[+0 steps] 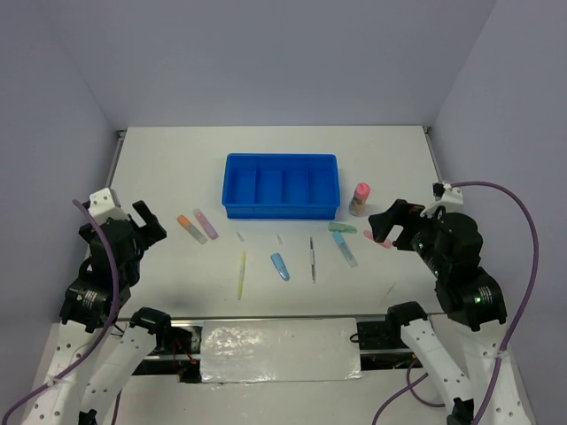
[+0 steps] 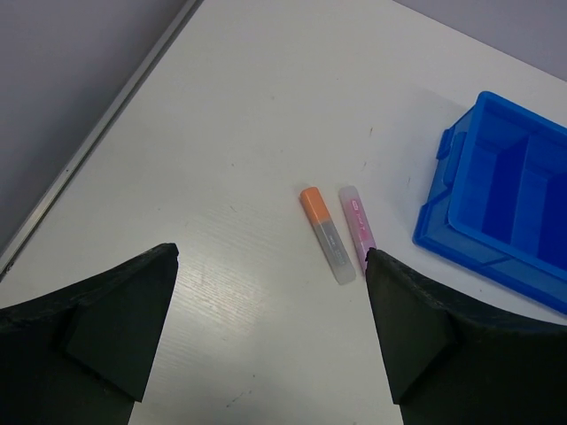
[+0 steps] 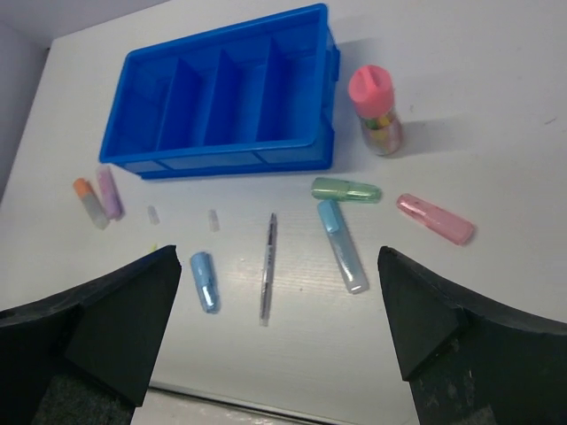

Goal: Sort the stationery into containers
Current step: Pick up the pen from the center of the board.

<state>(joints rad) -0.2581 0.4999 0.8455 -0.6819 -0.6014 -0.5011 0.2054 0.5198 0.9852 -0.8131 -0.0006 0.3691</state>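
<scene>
The blue compartment tray (image 1: 282, 212) sits mid-table with nothing in it. In front of it the stationery lies loose: an orange marker (image 1: 187, 226) and a purple marker (image 1: 205, 223) at left, a yellow pen (image 1: 241, 274), a short blue marker (image 1: 280, 266), a thin pen (image 1: 313, 258), then green (image 3: 345, 189), light blue (image 3: 342, 245) and pink (image 3: 434, 219) markers. The pink-capped glue stick (image 1: 359, 199) stands upright by the tray's right end. My left gripper (image 2: 270, 252) hovers open just short of the orange marker (image 2: 326, 234). Above the pink marker, my right gripper (image 3: 277, 252) is open and holds nothing.
Two tiny clear caps (image 1: 239, 236) (image 1: 280, 239) lie between the tray and the pens. A metal rail (image 2: 97, 142) runs along the table's left edge. Grey walls enclose the table on three sides.
</scene>
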